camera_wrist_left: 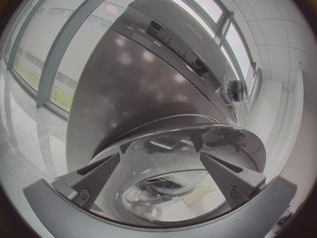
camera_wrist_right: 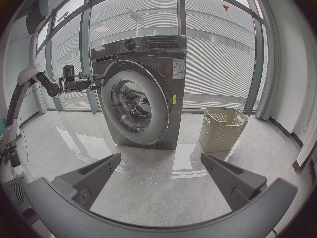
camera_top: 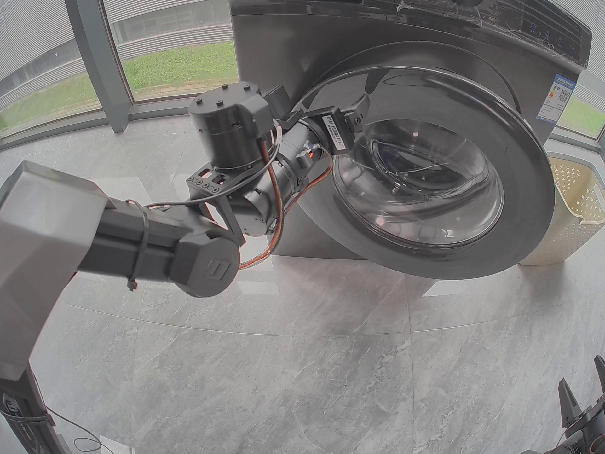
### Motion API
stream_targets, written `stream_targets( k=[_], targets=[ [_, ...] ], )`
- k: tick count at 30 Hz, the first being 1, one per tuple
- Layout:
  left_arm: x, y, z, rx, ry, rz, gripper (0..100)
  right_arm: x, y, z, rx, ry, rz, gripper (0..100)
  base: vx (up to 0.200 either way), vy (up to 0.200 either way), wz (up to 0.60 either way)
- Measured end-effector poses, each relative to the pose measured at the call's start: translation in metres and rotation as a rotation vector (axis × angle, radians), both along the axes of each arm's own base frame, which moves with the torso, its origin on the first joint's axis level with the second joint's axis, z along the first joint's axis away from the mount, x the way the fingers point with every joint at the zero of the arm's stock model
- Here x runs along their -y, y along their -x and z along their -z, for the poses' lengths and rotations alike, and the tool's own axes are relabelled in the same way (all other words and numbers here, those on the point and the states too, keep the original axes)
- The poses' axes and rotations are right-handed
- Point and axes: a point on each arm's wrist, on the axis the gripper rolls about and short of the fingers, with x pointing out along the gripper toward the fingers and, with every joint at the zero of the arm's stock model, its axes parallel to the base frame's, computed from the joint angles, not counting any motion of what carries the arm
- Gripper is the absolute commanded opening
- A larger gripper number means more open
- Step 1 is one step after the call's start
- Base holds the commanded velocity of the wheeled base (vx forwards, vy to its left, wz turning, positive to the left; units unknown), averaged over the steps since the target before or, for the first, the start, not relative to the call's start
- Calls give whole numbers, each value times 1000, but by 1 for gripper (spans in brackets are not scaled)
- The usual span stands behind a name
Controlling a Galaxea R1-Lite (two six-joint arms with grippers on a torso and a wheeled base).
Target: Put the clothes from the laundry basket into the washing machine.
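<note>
- Black plastic fingers point(camera_wrist_left: 99, 172) spread wide: the left gripper point(camera_wrist_left: 158, 156) has its jaws fully apart, and there's nothing between them!
- Just past those fingertips curves the shiny rim of the door point(camera_wrist_left: 198, 136). Touching it or not? I can't tell.
- From the head view, the left gripper sits high at the door's upper edge, on the robot's left side of it, with the arm stretched out to reach.
- The door hangs partly open off the front of the grey washer point(camera_top: 302, 39), with its round glass bowl facing the robot.
- Over to the right gripper point(camera_wrist_right: 160, 156): jaws wide apart here too, holding nothing. It's low above the grey stone floor point(camera_wrist_right: 158, 195) and well apart from the washer.
- The cream basket point(camera_wrist_right: 214, 133), with perforated walls, stands upright on the floor just beside the washer, on the robot's right.
- Tall windows point(camera_wrist_right: 214, 50) run behind the washer and basket.
</note>
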Motion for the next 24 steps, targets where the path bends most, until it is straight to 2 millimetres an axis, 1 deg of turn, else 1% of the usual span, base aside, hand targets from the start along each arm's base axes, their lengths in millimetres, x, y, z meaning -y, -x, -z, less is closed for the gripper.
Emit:
stream_targets(
  k=[7,13,16,19,24],
  targets=[
    [5,-7,3,-3,11,-14,100,0,0,0,0,0,0,100,0,0,0],
    [3,-2,8,-26,-9,-11,100,0,0,0,0,0,0,100,0,0,0],
    [-3,7,13,-58,-38,-7,100,0,0,0,0,0,0,100,0,0,0],
    [-14,23,21,-98,-81,6,100,0,0,0,0,0,0,100,0,0,0],
    [-43,62,34,-165,-165,39,100,0,0,0,0,0,0,100,0,0,0]
  ],
)
